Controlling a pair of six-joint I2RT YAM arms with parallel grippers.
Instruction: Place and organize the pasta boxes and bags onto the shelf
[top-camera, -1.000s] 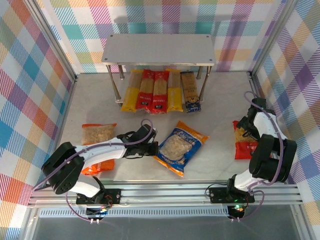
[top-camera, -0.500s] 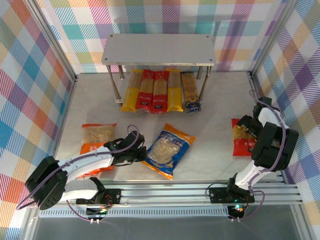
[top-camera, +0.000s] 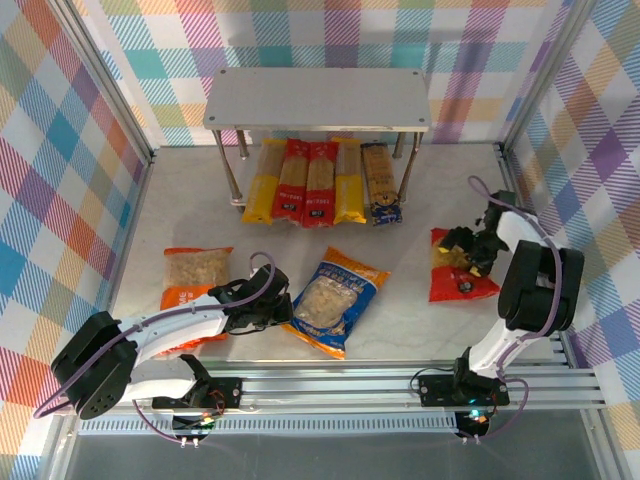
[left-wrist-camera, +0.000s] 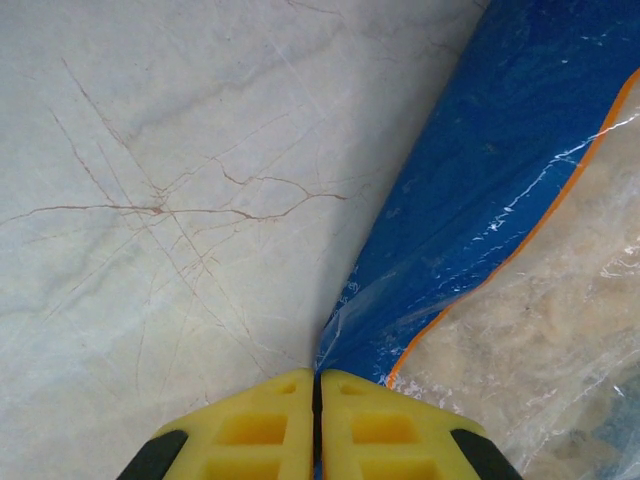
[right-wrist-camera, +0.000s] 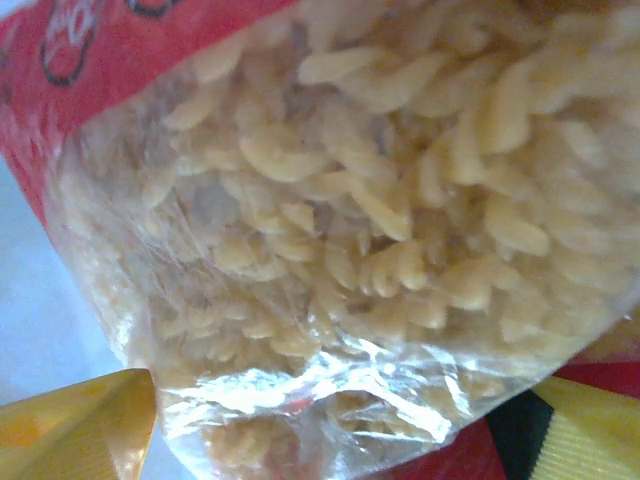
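On the marbled surface (top-camera: 400, 240), the left gripper (top-camera: 280, 312) pinches the near edge of the blue bag (top-camera: 330, 305), whose length slants away rightward. The right gripper (top-camera: 467, 257) straddles the red bag (top-camera: 447, 287), grip unclear.

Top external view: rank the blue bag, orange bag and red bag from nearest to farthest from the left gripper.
1. Blue bag: just right of the left gripper, which pinches its corner.
2. Orange bag: on the gripper's left, partly under that arm.
3. Red bag: far across on the right side.
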